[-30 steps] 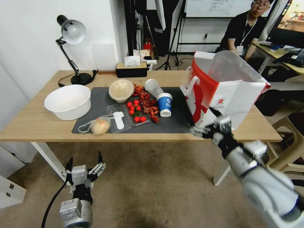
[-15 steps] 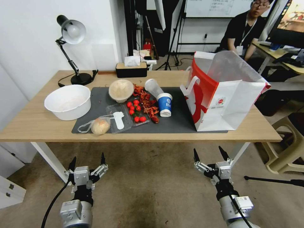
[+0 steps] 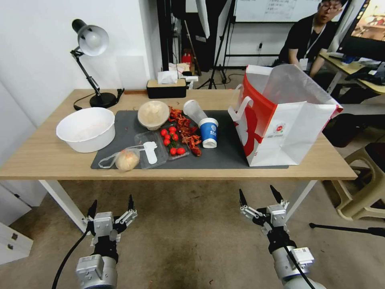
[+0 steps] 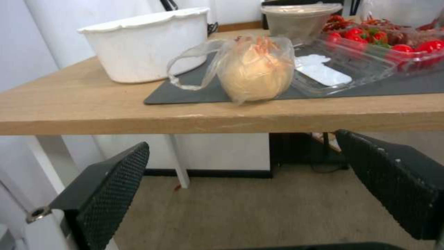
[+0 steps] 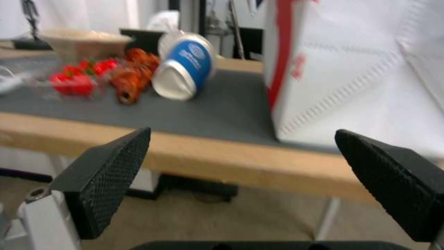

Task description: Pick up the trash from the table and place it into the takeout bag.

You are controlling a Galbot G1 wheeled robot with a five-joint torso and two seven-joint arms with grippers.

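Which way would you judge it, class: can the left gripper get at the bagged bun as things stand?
Probably yes. The left gripper is open just in front of the near table edge, and the bun lies by that near edge with nothing before it.

The room is evenly and brightly lit from overhead, and the surface [image 3: 48,156] carries only faint, soft shadows beside the things on it. The takeout bag [image 3: 298,128] shows nearly blown-out white on its front panel. In the head view, straight lines bow toward the edges (a wide lens). The right wrist view is smeared and soft throughout; the left wrist view is crisper, slightly hazy.
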